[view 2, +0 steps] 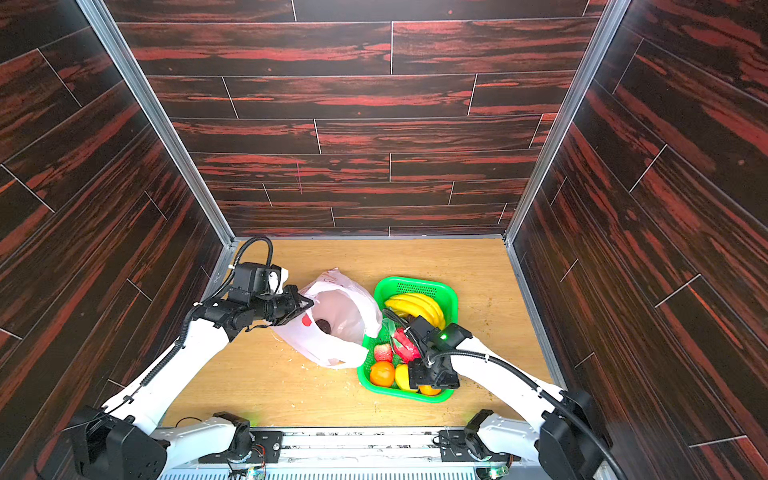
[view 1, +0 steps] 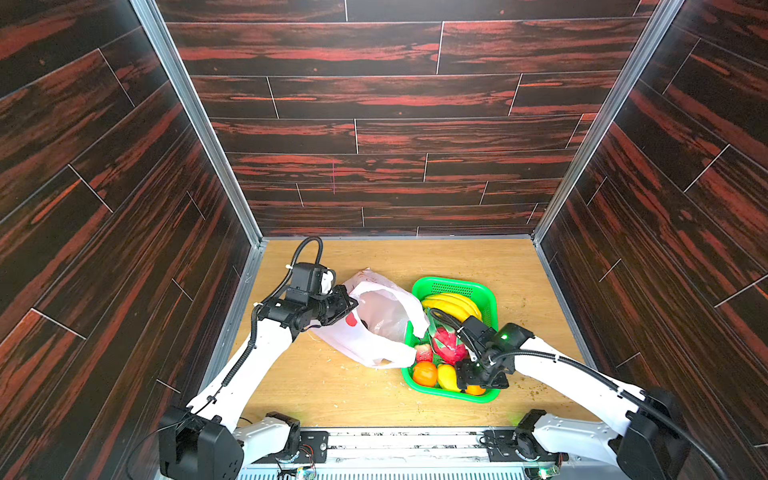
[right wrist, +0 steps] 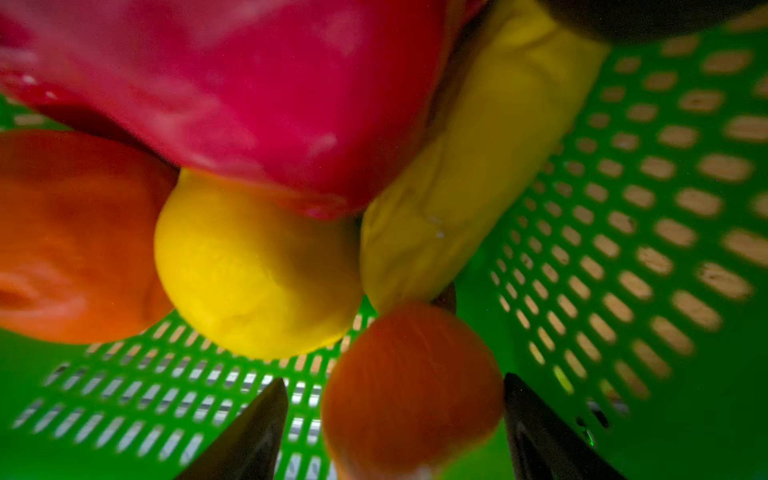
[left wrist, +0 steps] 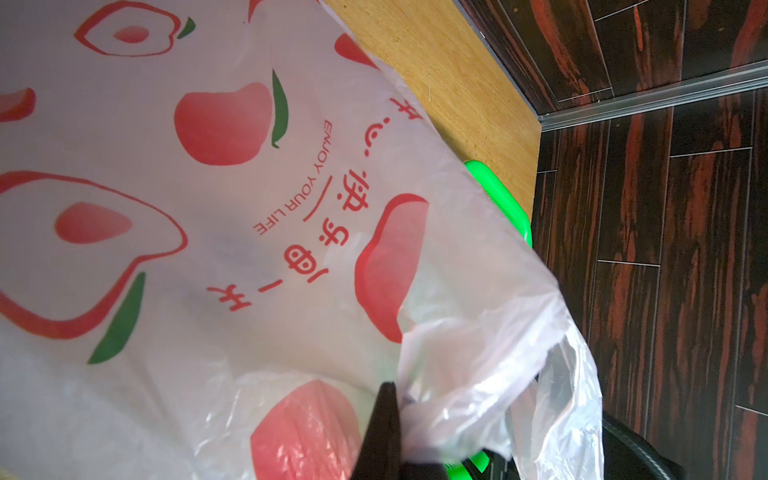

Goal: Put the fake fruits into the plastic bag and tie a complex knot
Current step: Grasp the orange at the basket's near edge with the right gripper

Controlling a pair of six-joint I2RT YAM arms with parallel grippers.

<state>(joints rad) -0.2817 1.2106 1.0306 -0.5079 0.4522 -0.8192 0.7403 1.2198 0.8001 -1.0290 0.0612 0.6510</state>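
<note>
- Two grippers of mine are at work. My left gripper [view 1: 352,304] is clamped tight on the rim of the plastic bag [view 1: 347,338] and holds that edge up off the table [view 1: 316,390].
- In the left wrist view my closed fingers [left wrist: 384,428] pinch a fold of the thin printed film.
- The bag lies on its side just beside the green basket [view 1: 455,284]. Its open mouth faces the basket, and one edge is draped over the basket's rim.
- One dark round fruit [view 2: 323,326] sits inside the bag.
- My right gripper [right wrist: 395,401] is down in the basket's near corner with its jaws spread wide, one on either side of a small orange [right wrist: 411,365]. A gap shows beside one finger, so I am not squeezing it.
- The other fake fruits lie in the basket: a banana bunch [view 1: 453,305], a dragon fruit [view 1: 446,345], a strawberry [view 1: 424,352], a larger orange [view 1: 424,373] and a lemon [view 1: 446,376].
</note>
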